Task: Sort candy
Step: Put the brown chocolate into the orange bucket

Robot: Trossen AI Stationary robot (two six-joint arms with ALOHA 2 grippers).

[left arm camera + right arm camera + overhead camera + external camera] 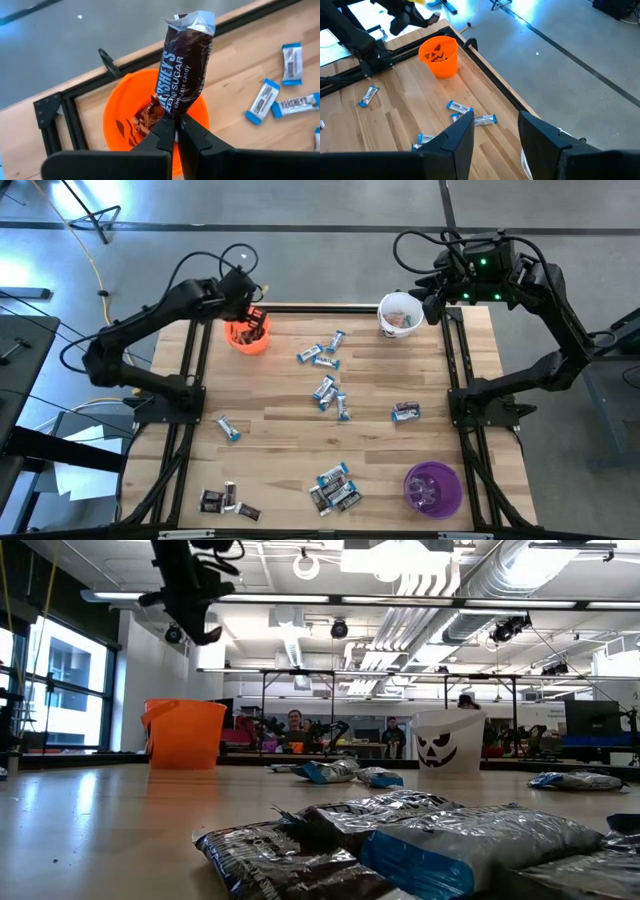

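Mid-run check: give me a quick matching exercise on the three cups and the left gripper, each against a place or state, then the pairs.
Column 1:
1. orange cup
2. white cup
3. purple cup
4. left gripper

Column 2:
A. near edge of the table, on the right arm's side
B. shut on a dark brown Hershey's candy
C. far edge, under the right gripper, whose fingers are open
D. far edge, on the left arm's side, brown wrappers inside

Pairs: 1-D, 2-C, 3-A, 4-B
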